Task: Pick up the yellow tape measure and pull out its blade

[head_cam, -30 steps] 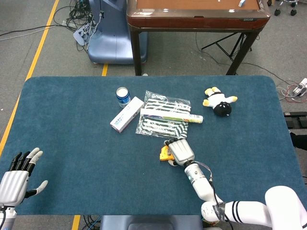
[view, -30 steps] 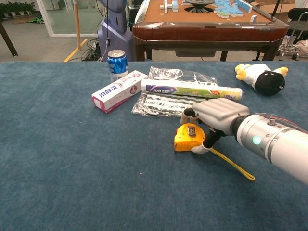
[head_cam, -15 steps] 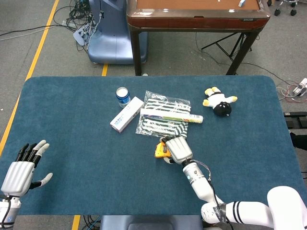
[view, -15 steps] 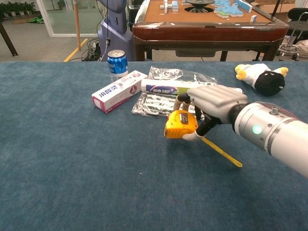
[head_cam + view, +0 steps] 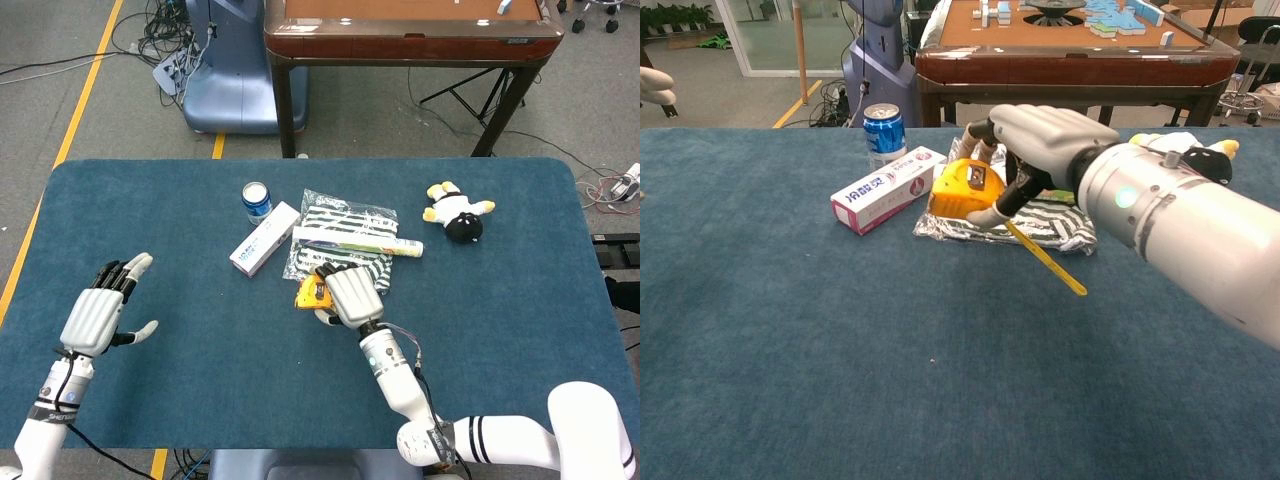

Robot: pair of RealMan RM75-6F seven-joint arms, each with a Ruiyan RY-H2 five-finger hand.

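Step in hand: pickup done. Your right hand grips the tape, lifted over the bag, a short strip, seemingly the blade, hanging out. Left hand: fingers spread, holding nothing, well apart. Next: bring it across, pinch the strip's end, draw outward.

Both my views are bright and evenly lit, with soft light from overhead. Shadows on the table are faint; I see only a weak one under the right hand in the chest view. The arm shows a mild sheen, and the plastic bag glints a little. The head view is sharp throughout. In the chest view the near arm looms large and slightly soft, and the table edge looks straight.
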